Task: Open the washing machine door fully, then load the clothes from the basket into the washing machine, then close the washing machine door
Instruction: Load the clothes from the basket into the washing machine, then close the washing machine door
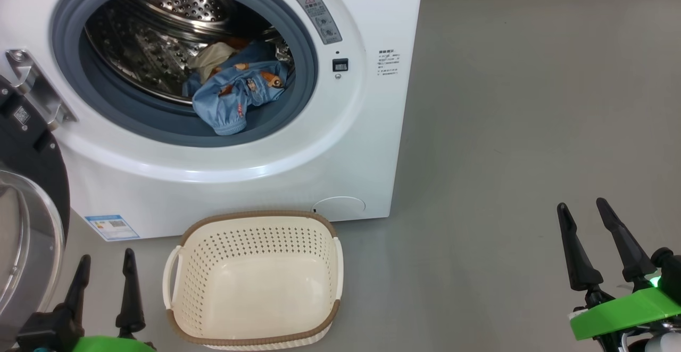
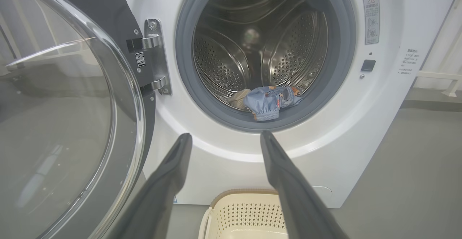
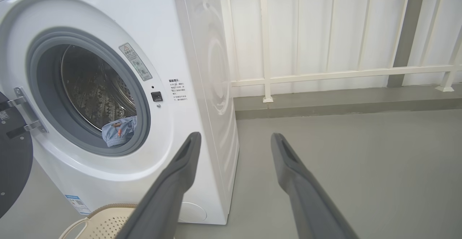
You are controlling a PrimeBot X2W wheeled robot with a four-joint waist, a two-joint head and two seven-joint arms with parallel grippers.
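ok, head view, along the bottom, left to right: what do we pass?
washing machine door, swung open -> left gripper, open -> basket, empty -> grey floor -> right gripper, open

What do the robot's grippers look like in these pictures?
The left gripper and the right gripper each have two long, tapered, dark fingers. Behind each sits a bright green bracket. A small green light glows by the right one.
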